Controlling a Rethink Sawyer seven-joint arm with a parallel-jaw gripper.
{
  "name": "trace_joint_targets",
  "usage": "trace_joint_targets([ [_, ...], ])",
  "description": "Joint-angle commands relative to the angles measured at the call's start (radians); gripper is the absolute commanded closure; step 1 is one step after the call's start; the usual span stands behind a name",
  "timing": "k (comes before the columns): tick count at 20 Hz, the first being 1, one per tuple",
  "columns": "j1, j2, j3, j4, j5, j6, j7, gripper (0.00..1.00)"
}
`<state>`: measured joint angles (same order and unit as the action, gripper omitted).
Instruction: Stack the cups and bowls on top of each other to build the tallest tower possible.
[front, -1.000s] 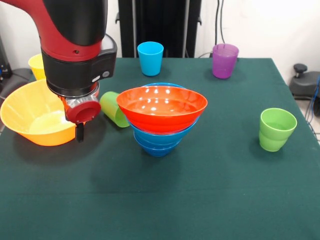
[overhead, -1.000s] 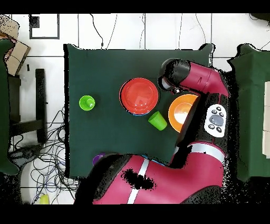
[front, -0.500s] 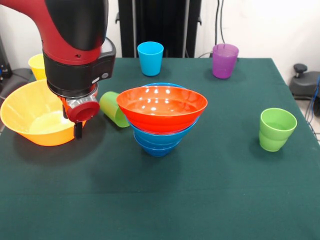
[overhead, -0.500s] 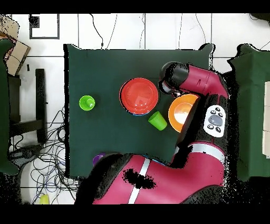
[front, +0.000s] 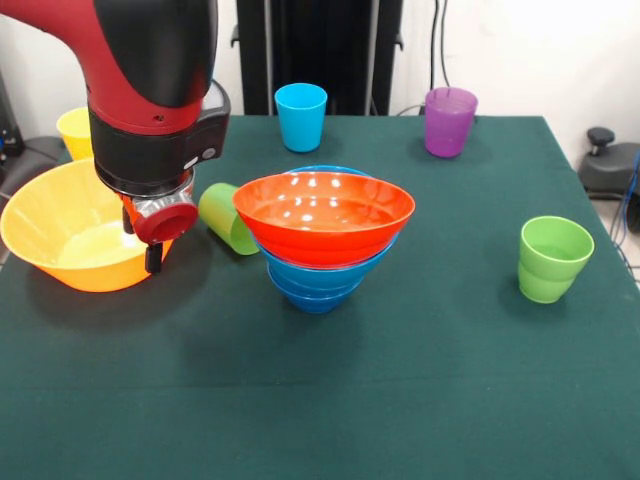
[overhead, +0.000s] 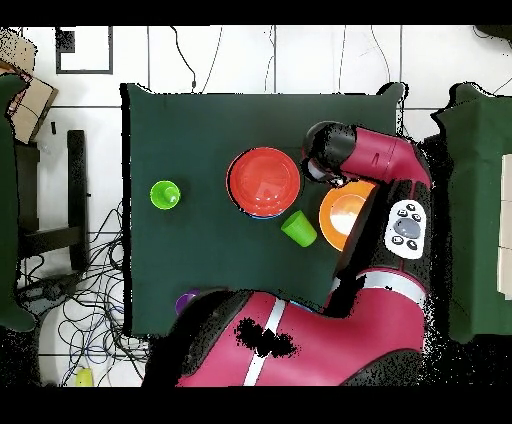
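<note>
The arm (front: 150, 90) is reaching down from above on the front view's left side, and its gripper (front: 153, 258) is hanging just over the near rim of the yellow-orange bowl (front: 55, 235), which is sitting upright and empty on the green table (front: 400, 400). Two dark tips are showing, spread apart around the red wrist cap, so the jaws are open; nothing is visibly being held. The tower (front: 322, 240) is standing near the table's middle: an orange-red bowl (front: 322, 210) is resting mouth-up in a nest of blue bowls (front: 315, 282), each flared wall seating inside the one below, which is why the pile is sitting level. A green cup (front: 228, 218) is lying on its side between the yellow-orange bowl and the tower, just beside both. A second green cup (front: 553, 258) is standing upright well apart on the front view's right, while a light blue cup (front: 301, 116) and a purple cup (front: 449, 121) are standing at the far edge and a yellow cup (front: 74, 132) is partly hiding behind the arm. In the overhead view the arm (overhead: 370, 160) is covering part of the yellow-orange bowl (overhead: 340, 215). Judging from this placement, the gripper is likely lining up on the bowl's rim, the thinnest part to pinch, so that this bowl can join the pile; the cups are remaining unstacked.
</note>
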<state>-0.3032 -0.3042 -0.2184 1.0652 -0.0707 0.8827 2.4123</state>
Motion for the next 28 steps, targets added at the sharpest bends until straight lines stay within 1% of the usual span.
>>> trace_joint_targets([
  [1, -0.005, 0.053, 0.108, 0.049, -0.098, -0.089, -0.166, 0.00],
  [10, -0.002, 0.068, 0.096, 0.019, -0.126, -0.068, -0.150, 0.00],
  [28, -0.018, 0.080, 0.094, 0.041, -0.130, -0.101, -0.143, 0.00],
])
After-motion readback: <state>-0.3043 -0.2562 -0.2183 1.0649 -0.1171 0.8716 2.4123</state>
